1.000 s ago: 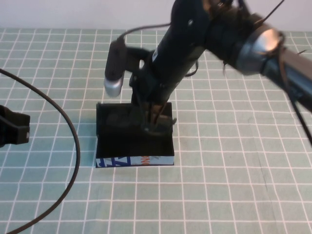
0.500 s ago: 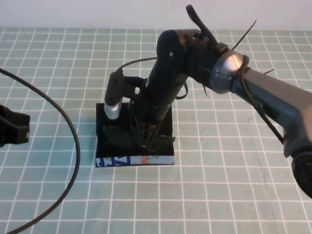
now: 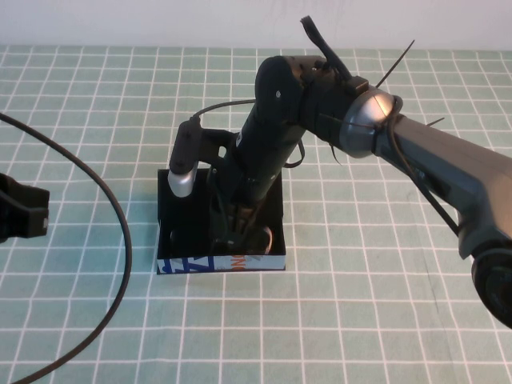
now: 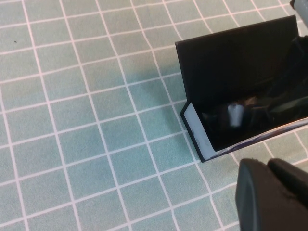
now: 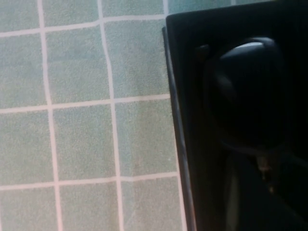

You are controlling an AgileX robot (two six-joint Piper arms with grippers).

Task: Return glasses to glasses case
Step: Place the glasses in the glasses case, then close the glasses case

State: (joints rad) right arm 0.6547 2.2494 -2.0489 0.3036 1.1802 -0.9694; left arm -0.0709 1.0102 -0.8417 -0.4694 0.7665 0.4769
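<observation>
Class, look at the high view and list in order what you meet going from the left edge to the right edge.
Left gripper at the left edge → black cable → glasses case, with the right gripper reaching into it → right arm.

R arm [image 3: 276,136]: black cylindrical housing w/ silver joint collar, grey outer link, thin black wires + cable ties. Silver-tipped black cam module alongside. L arm [image 3: 22,212]: black blocky casing; thick black cable [image 3: 112,208] looped beside it.
</observation>
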